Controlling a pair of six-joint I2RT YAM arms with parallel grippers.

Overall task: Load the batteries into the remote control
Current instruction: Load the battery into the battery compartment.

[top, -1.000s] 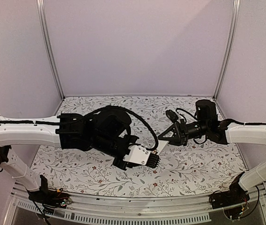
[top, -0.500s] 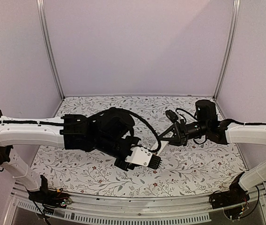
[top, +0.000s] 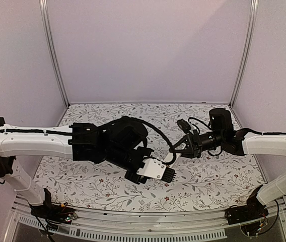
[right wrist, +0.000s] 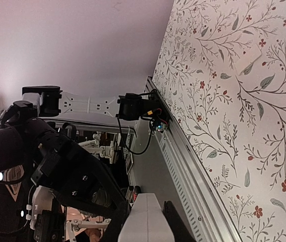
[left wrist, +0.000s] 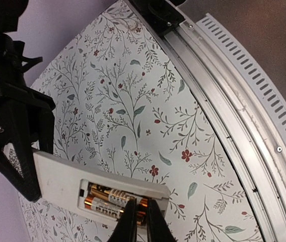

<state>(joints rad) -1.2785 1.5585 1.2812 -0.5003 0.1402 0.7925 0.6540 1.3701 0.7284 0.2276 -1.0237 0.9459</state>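
at the near edge ran a slotted aluminium rail (left wrist: 233,101), with the floral tablecloth (left wrist: 133,101) starting just behind it. above the cloth, the left gripper (left wrist: 140,204) pointed into the remote control (left wrist: 62,174). its jaws were drawn narrow, with only a slit between them, and the tips sat against one end of the batteries (left wrist: 108,197). whether they pinched a battery could not be told.

both batteries lay side by side in the open compartment on the remote's back, coppery with dark ends. the remote was held off the table, roughly level, between the two arms. the right gripper (left wrist: 32,169) was clamped across its far end, one black finger above and one below.

from overhead, the left arm's dark wrist and white camera block (top: 150,169) covered almost all of the remote, leaving at most a pale sliver towards the right gripper. in the right wrist view the remote's white end filled the gap between that gripper's fingers, and the left arm's black bulk (right wrist: 42,151) blocked what lay beyond.

further back the cloth ran to plain lilac walls (top: 148,50) with metal posts (top: 52,50) at the corners.
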